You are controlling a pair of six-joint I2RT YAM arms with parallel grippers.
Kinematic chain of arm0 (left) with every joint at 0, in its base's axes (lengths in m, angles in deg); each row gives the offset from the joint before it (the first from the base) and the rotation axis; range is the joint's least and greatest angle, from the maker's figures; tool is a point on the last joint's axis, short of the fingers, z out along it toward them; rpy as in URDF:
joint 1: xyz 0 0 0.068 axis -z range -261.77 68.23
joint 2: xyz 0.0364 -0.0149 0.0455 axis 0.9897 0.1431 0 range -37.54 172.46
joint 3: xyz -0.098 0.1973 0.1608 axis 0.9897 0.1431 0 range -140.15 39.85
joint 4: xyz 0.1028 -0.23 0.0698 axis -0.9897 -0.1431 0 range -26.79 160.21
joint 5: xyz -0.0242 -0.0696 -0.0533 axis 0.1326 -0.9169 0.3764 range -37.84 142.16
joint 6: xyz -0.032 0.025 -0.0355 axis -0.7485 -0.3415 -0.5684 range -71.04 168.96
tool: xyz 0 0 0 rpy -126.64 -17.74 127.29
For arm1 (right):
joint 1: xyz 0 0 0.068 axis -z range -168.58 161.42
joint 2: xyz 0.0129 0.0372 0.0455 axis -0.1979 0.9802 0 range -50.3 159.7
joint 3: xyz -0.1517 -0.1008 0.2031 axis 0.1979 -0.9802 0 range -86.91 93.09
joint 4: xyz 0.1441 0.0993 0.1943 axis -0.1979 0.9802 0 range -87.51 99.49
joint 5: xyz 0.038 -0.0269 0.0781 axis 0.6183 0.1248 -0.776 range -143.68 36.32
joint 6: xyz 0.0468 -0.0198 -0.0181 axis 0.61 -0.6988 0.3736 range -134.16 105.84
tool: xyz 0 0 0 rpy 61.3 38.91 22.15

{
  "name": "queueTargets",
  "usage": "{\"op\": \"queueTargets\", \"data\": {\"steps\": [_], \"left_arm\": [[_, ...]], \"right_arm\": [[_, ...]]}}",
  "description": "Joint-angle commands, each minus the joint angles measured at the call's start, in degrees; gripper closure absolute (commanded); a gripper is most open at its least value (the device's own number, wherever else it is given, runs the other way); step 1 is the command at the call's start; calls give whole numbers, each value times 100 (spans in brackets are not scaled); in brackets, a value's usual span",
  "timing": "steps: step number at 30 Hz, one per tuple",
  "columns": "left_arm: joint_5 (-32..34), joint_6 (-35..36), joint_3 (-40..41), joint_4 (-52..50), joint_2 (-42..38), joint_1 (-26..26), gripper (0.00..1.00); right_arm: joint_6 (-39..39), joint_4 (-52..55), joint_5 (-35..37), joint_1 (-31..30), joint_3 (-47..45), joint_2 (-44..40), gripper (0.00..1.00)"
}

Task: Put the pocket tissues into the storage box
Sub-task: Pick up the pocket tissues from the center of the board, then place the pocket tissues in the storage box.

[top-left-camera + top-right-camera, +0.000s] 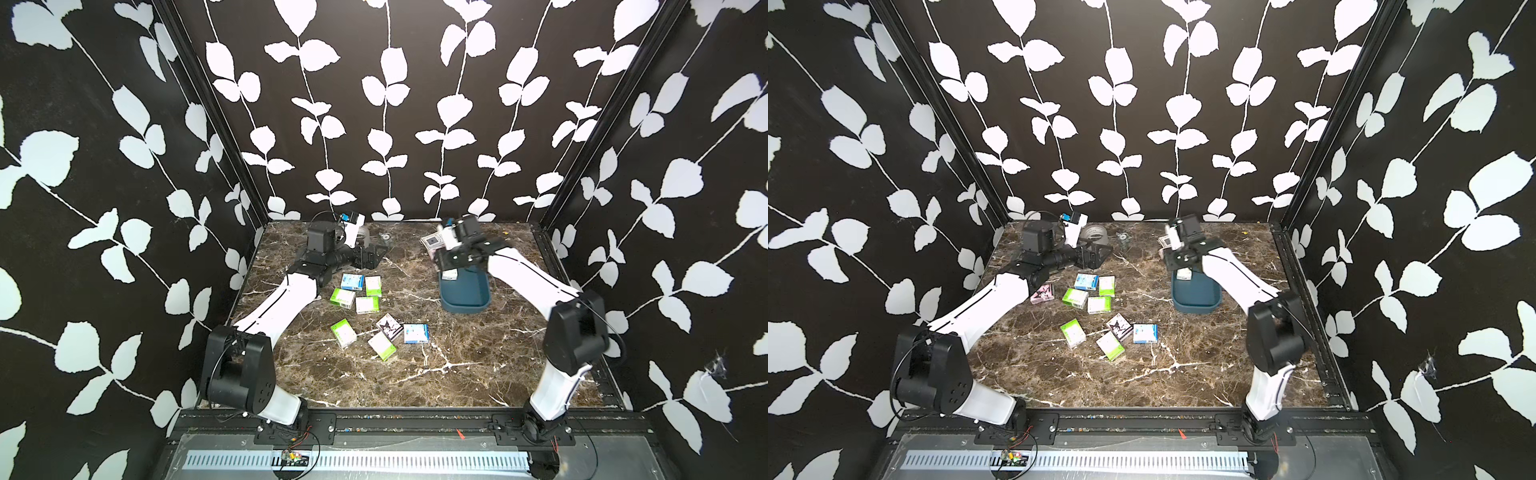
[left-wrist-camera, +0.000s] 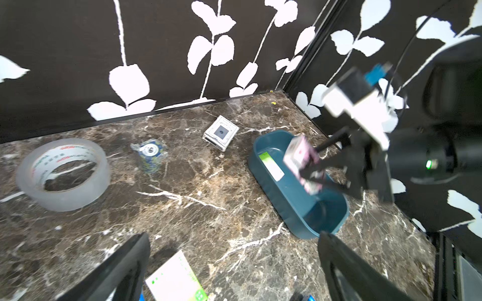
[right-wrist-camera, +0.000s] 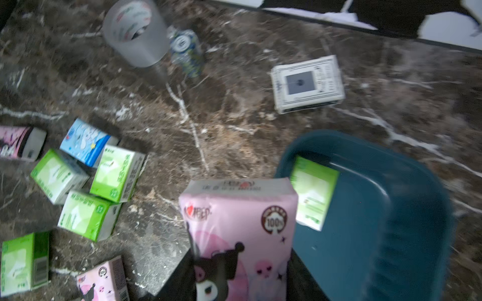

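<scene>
1. Dark marble tabletop [image 1: 415, 374], leafy black walls [image 1: 353, 137] all round, and the action is far right. The right gripper [image 2: 309, 173] is pinched on a pink cartoon pack [image 3: 238, 234], tilted above the far end of the storage box [image 1: 465, 308].
2. The left gripper [image 1: 372, 254] hangs with its jaws spread wide, nothing in them, back by the tape roll [image 2: 62, 174].
3. To land this one well, I'd bring the pack fully inside the rim and level it. Then lower it close to the floor beside the green pack [image 3: 313, 192] already lying in there, and only then let go. A release from height or over the wall could bounce it out.
4. Pocket tissues [image 1: 1099, 304], counted: eleven. One is held, one is in the box, and nine lie loose on the marble left of it. By print, that's six green, two blue, three cartoon.
5. Extras: one tape roll, one white packet [image 2: 221, 133] with a grey square, one small wrapped stack [image 2: 151, 155]. None looks bound for the box.
</scene>
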Motion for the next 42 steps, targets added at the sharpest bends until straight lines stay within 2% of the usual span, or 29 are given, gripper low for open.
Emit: {"op": "queueTargets", "data": {"steps": [1,10,18,31,37,42], "left_arm": [[-131,79,-188,174,45,122,1],[-108,101,-158,126,32,195,1],[-53,150,-103,81,-22,195,1],[-11,259,-101,-29,-54,191,1],[-2,276,-103,-48,-38,195,1],[7,275,-112,-65,-30,195,1]], "right_arm": [[572,-96,408,376,-406,-35,53],[683,142,490,899,-181,707,53],[731,199,434,965,261,1372,52],[791,178,532,978,725,1957,51],[829,197,461,976,930,2096,49],[827,290,420,979,1033,2118,40]]}}
